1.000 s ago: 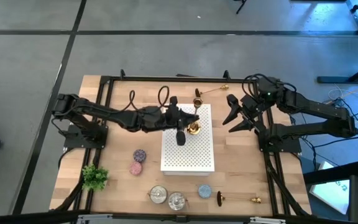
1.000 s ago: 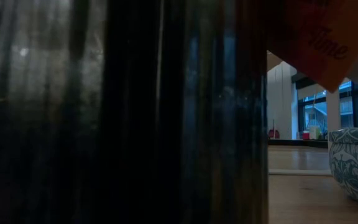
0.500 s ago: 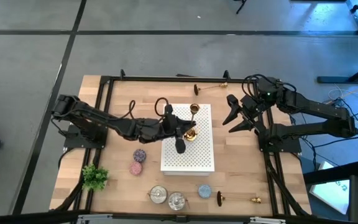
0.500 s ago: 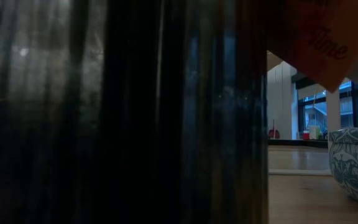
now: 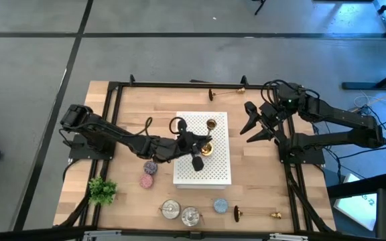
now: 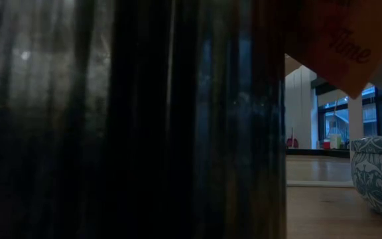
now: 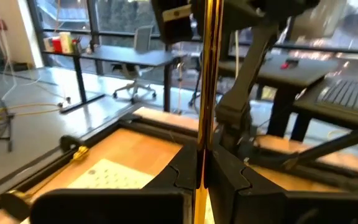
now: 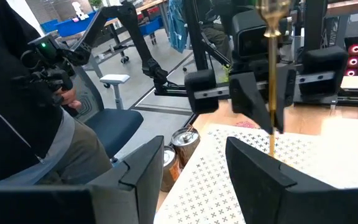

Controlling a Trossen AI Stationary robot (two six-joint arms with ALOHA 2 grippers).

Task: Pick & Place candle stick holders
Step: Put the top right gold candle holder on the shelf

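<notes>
Wooden bench [image 5: 119,114], white perforated board [image 5: 220,167].

High view: left hand [image 5: 198,148] at an upright candle stick holder [image 5: 208,137] on the board; right hand [image 5: 255,126] apart, idle.

Left wrist view: fingers [image 7: 179,174] clamped on the stem.

Advice: settle the base flat before letting go.

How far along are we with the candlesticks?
None stands released yet. The left gripper grips one candlestick upright over the white board. Two lie on the table: a second candlestick at the far edge, a third candlestick at the near edge. The right gripper waits open.
</notes>
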